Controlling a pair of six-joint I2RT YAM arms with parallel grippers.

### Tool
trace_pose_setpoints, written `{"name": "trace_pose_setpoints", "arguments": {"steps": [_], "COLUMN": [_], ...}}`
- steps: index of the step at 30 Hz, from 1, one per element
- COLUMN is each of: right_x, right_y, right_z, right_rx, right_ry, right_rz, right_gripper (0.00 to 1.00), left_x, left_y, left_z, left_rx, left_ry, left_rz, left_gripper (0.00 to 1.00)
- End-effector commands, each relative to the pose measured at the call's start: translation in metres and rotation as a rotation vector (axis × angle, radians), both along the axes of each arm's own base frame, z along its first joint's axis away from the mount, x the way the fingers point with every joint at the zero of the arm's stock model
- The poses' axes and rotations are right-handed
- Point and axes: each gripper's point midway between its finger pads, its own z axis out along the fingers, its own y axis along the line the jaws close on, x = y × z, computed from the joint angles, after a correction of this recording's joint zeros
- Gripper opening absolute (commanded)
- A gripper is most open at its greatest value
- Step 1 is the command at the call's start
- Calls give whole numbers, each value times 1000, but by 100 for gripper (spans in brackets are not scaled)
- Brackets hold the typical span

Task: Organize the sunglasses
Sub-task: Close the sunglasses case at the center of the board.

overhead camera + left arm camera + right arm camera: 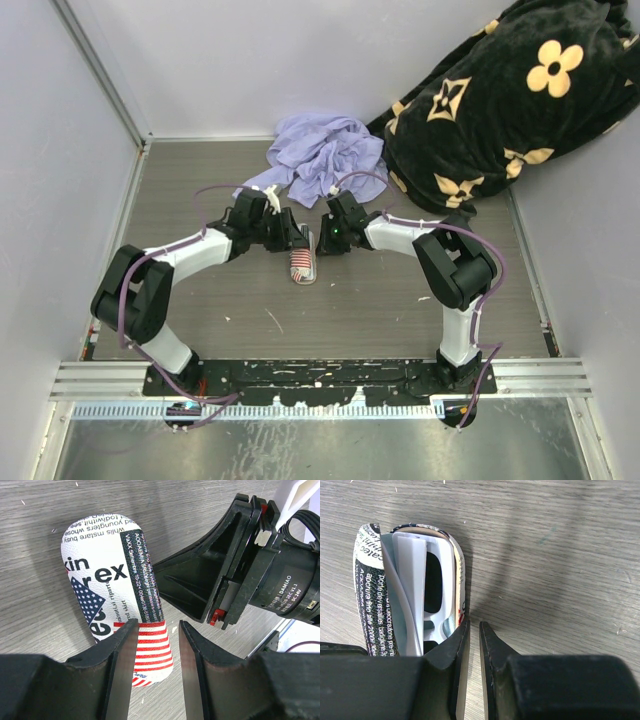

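R gripper (472, 650): fingers nearly together, only a thin slit btwn them, tips right at the rim of the case (367, 590), lower centre of the R wrist view. Can't tell whether they pinch that rim or just sit against it. L gripper (156, 665): fingers apart, w/ the striped end of the case (112, 595) showing in the gap at the bottom of the L wrist view; contact w/ the case isn't readable. The sunglasses (432, 587) sit inside the open case, upper left of the R wrist view: white frame and one folded arm visible, dark lens btwn them, printed wall curling round on the left. Judgement: the glasses are in, so the step in hand is finishing the stow, i.e. seating them fully and getting the mouth closed. Next move prob. needs one gripper steadying the case body while the other works the rim, w/o dragging the case across the table (350, 310) or nudging the frame out. Views: only the R wrist cam shows the glasses and the open mouth. The L wrist cam shows just the printed outside of the case, plus the R gripper's body at upper right. The top cam shows both arms meeting at frame centre over the case, small there, glasses not visible. It alone shows a purple cloth (325, 150) just above the grippers and a black flowered blanket (510, 100) at upper right.
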Motion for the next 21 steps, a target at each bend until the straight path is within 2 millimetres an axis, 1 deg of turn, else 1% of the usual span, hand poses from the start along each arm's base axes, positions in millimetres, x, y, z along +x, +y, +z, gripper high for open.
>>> {"name": "trace_pose_setpoints", "arguments": {"steps": [1, 13, 16, 19, 21], "right_x": [4, 4, 6, 12, 16], "right_y": [17, 16, 13, 6, 1], "right_z": [17, 18, 23, 35, 47], "right_rx": [52, 51, 41, 17, -6], "right_ry": [-40, -44, -65, -108, -146], "right_rz": [26, 26, 12, -6, -20], "right_gripper": [20, 20, 20, 21, 23], "left_x": [-3, -3, -2, 0, 3], "left_y": [-1, 0, 0, -1, 0], "left_z": [-16, -25, -19, -1, 14], "left_rx": [29, 40, 36, 26, 28], "left_ry": [20, 36, 30, -3, -33], "left_rz": [-2, -1, -1, -4, -4], "left_gripper": [40, 41, 41, 41, 41]}}
